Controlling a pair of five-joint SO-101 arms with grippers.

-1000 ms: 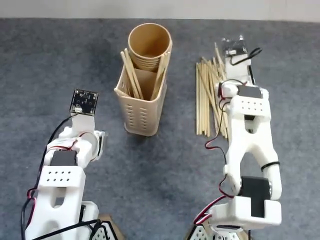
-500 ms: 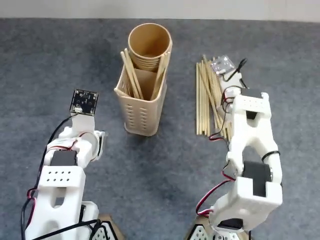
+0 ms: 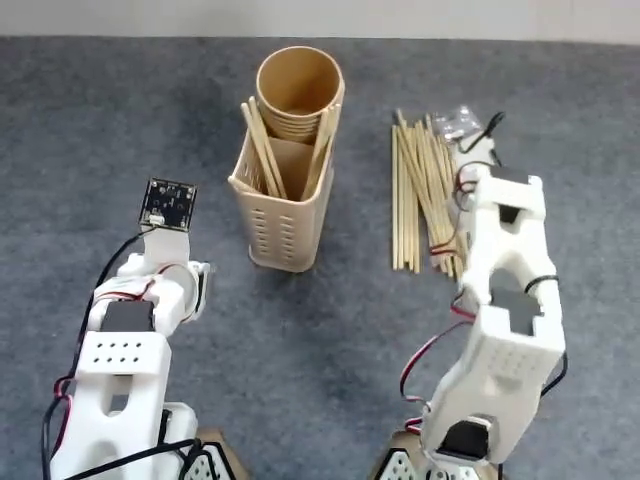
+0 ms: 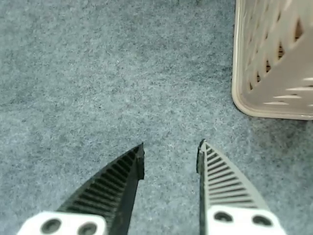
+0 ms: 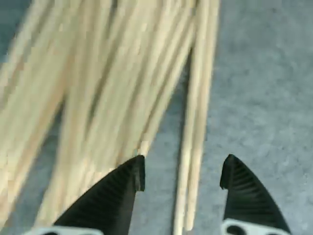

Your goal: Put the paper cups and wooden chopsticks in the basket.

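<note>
**Right gripper opens over the loose chopsticks; the cups sit in the basket**

Seen from above, the tall beige perforated plastic basket [image 3: 285, 225] stands on the grey carpet-like worktop [image 3: 110, 110] toward 12 o'clock. A nested stack of brown paper cups [image 3: 299, 90] fills its far end, and a few pale wooden chopsticks [image 3: 262, 150] lean inside at the stack's 6 o'clock side. By that, the cup part of the task looks finished.

The loose bundle of wooden chopsticks [image 3: 415, 195] lies flat on the worktop at 2 o'clock, well apart from the basket, fanned out with the sticks running roughly from 12 to 6.

The right gripper [image 5: 185, 161] hangs directly over this bundle. Its jaws are spread wide and hold nothing, and one or two outer sticks lie in the gap between them. The spread and the alignment along the sticks suggest it is set to close across a few of them, not across the whole pile.

The left gripper [image 4: 171, 146] sits low over bare worktop at 8 o'clock, just off the basket's near corner. Its jaws are moderately parted and empty, and it is probably parked there to keep out of the other arm's path.
</note>
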